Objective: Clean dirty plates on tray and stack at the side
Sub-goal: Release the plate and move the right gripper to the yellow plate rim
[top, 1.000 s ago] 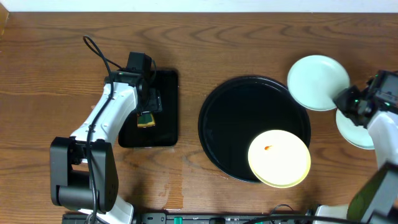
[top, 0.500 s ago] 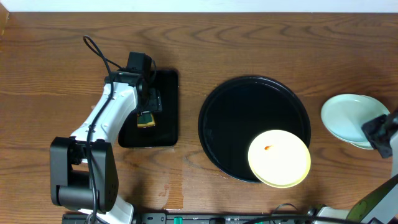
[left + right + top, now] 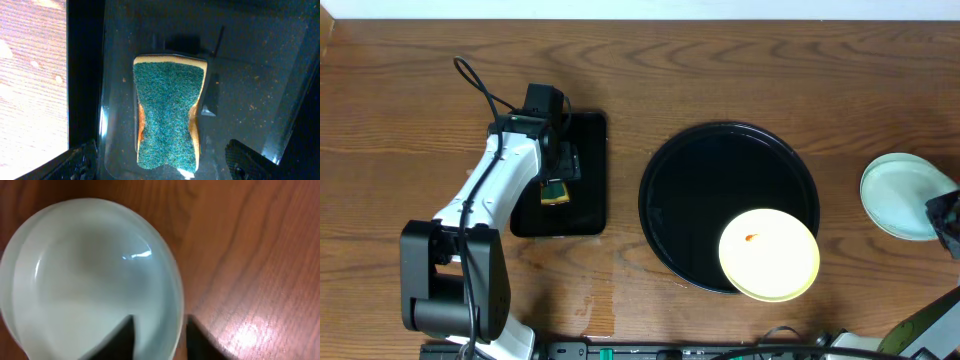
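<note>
The pale yellow plate [image 3: 769,254] with a small orange-red smear lies at the front right of the round black tray [image 3: 710,190], overhanging its rim. A pale light-blue plate [image 3: 898,195] sits at the far right of the table, right of the tray; in the right wrist view it [image 3: 85,275] fills the left half of the frame and looks clean. A second blue plate does not show separately. My right gripper [image 3: 942,212] straddles that plate's rim, fingers [image 3: 124,339] opening. My left gripper [image 3: 558,172] is open over a green-and-yellow sponge [image 3: 169,110], fingers either side.
The sponge lies in a small rectangular black tray [image 3: 582,180] left of the round tray. A black cable [image 3: 480,85] loops behind the left arm. Wooden table [image 3: 740,60] all round; its far edge runs along the top.
My right gripper has carried the light-blue plate from beside the round tray's back right out to the table's right edge, over the other blue plate. The left arm has not moved.
</note>
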`<state>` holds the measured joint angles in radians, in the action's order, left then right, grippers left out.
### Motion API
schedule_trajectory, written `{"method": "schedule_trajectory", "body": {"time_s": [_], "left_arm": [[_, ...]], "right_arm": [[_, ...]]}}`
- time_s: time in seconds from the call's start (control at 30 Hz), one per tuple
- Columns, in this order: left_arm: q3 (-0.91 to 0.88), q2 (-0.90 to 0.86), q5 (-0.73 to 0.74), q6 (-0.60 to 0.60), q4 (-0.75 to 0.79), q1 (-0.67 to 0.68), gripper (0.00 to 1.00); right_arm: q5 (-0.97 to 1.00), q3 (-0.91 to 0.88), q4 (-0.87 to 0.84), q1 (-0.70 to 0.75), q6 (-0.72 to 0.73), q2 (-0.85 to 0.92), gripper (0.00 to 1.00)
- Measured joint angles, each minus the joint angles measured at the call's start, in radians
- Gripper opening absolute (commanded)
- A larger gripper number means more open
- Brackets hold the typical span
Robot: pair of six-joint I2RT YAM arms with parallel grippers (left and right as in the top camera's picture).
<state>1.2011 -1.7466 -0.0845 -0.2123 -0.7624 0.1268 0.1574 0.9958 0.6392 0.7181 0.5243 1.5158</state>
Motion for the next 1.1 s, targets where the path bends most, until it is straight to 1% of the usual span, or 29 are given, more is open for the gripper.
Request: {"method": "schedule_trajectory", "body": {"time_s": [0.2,0.3,0.4,0.47,0.57,0.67,0.8,0.93,1.1], "left_arm": [[0.0,0.0,0.0,0.0,0.0,0.0,0.83],[0.0,0.0,0.0,0.0,0.0,0.0,0.83],[0.0,0.0,0.0,0.0,0.0,0.0,0.83],[0.0,0.0,0.0,0.0,0.0,0.0,0.83],[0.0,0.0,0.0,0.0,0.0,0.0,0.83],[0.0,0.0,0.0,0.0,0.0,0.0,0.83],[0.0,0.0,0.0,0.0,0.0,0.0,0.83],[0.0,0.0,0.0,0.0,0.0,0.0,0.83],[0.0,0.0,0.0,0.0,0.0,0.0,0.83]], "right_arm": [[-0.12,0.0,0.01,0.0,-0.034,0.0,0.46],[-0.233,0.0,0.037,0.0,-0.048,0.0,0.44],[-0.359,0.0,0.076,-0.013,-0.095,-0.006,0.44],[-0.435,0.0,0.122,-0.045,-0.133,-0.018,0.44],[-0.508,0.002,0.199,-0.134,-0.193,-0.033,0.45],[-0.518,0.002,0.274,-0.247,-0.234,-0.036,0.46],[-0.494,0.002,0.319,-0.382,-0.278,-0.037,0.47],[-0.48,0.002,0.384,-0.452,-0.309,-0.037,0.48],[-0.461,0.002,0.533,-0.492,-0.324,-0.037,0.49]]}}
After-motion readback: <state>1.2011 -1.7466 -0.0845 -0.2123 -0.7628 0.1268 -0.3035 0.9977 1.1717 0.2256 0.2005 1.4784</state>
